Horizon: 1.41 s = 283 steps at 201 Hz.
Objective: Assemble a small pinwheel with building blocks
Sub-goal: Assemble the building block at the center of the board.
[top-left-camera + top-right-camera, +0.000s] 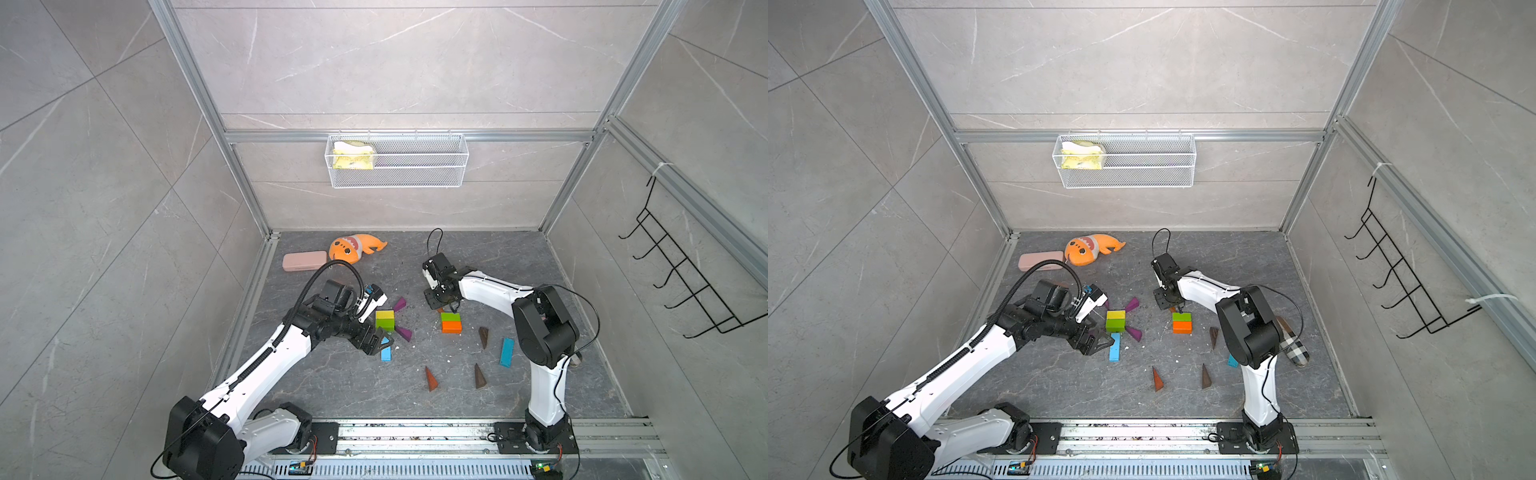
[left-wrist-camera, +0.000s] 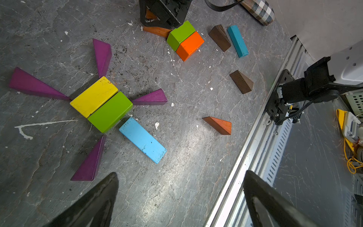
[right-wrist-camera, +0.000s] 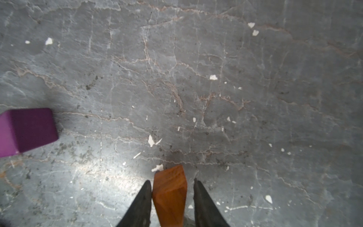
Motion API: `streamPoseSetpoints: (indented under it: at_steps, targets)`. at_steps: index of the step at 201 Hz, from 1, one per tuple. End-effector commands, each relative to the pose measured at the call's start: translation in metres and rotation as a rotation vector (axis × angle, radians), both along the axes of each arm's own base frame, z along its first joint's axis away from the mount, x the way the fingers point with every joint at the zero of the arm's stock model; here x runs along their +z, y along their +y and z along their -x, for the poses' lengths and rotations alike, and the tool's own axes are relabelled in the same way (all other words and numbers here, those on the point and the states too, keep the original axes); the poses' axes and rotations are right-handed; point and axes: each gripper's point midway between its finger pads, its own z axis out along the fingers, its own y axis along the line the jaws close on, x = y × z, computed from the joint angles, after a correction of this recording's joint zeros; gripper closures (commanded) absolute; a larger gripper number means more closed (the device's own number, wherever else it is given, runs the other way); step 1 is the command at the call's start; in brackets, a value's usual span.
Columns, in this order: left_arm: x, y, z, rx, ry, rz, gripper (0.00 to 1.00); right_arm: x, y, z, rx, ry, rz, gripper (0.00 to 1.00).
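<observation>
Just left of the middle of the frame in both top views, a yellow brick [image 1: 385, 315] and a green brick [image 1: 384, 325] lie side by side, touching, on the dark stone floor [image 1: 353, 395]. The left wrist view shows four purple wedges [image 2: 33, 84] fanned out around this pair, each with its point toward a corner of it. A light-blue bar [image 1: 386, 353] lies just below the green brick in the frame, one end close to it. The left gripper [image 1: 380, 338] hangs over the upper end of that bar, its fingers [image 2: 94, 204] spread wide with nothing between them.

Right of centre, a second green brick [image 1: 451, 317] and an orange brick [image 1: 451, 327] sit pressed together. Just above them in the frame, the right gripper [image 3: 172, 180] points down at an orange wedge [image 3: 170, 196]. The wedge sits between its fingers. One finger touches the wedge's side, and a narrow strip of floor shows between the wedge and the other finger. The fingers are therefore slightly apart and not clamped.

Toward the lower right of the floor, two dark brown wedges [image 1: 483, 336], a reddish-brown wedge [image 1: 431, 379] and a teal bar [image 1: 506, 351] lie scattered, none touching. At the upper left of the floor, a pink case [image 1: 304, 261] and an orange plush shark [image 1: 353, 249] lie near the back wall.
</observation>
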Motion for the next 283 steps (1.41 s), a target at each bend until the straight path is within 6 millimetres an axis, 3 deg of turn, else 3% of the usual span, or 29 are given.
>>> streamPoseSetpoints:
  at_steps: [1, 221, 246, 283]
  targets:
    - [0.016, -0.005, -0.001, -0.031, -0.030, 0.041, 0.00, -0.003, -0.005, -0.002, -0.024, 0.012, 0.022, 0.62]
    - [0.017, -0.006, 0.000, -0.036, -0.030, 0.045, 0.00, 0.003, -0.005, -0.008, -0.045, -0.008, 0.021, 0.57]
    - [0.017, -0.006, 0.000, -0.036, -0.029, 0.047, 0.00, 0.012, -0.001, -0.006, -0.036, -0.024, -0.022, 0.55]
    - [0.019, -0.006, 0.000, -0.037, -0.031, 0.050, 0.00, 0.044, 0.005, -0.001, -0.010, -0.090, -0.111, 0.49]
